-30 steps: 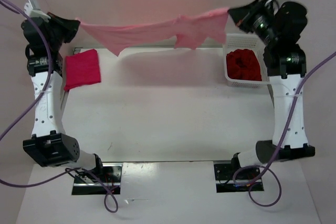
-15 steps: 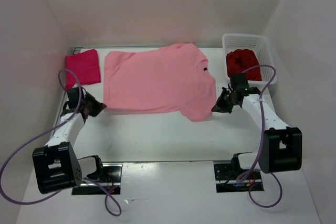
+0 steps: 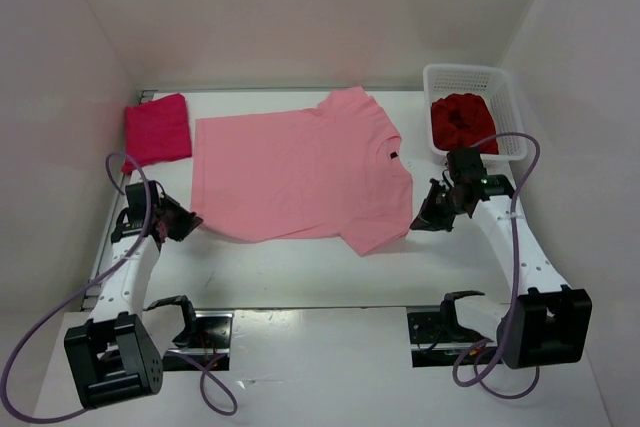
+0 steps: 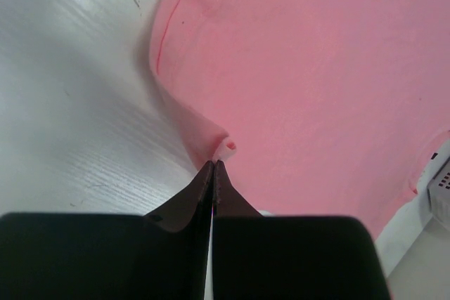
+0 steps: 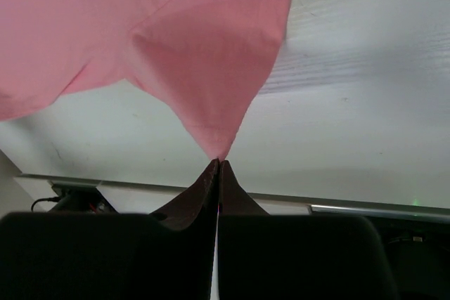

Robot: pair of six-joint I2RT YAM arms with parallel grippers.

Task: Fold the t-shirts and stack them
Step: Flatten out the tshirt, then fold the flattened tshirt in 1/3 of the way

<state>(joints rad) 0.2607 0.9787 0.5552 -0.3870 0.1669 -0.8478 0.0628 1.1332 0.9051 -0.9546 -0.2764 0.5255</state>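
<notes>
Lying spread on worktop (image 3: pixel 300 277), salmon pink t-shirt (image 3: pixel 300 172); left gripper (image 3: pixel 190 219) and right gripper (image 3: pixel 416 219), jaws pinched shut on its near edge.

Bright even light glares off the table (image 4: pixel 84 103); wrist foregrounds blur.

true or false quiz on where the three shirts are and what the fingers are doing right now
1. The salmon pink shirt lies spread flat on the table. True.
2. The magenta shirt is in the basket. False: it lies folded at the table's far left; the crimson shirt is in the basket.
3. The left fingers and right fingers are each shut on an edge of the salmon pink shirt. True.
4. The salmon pink shirt covers the magenta shirt. False: they lie side by side.
</notes>
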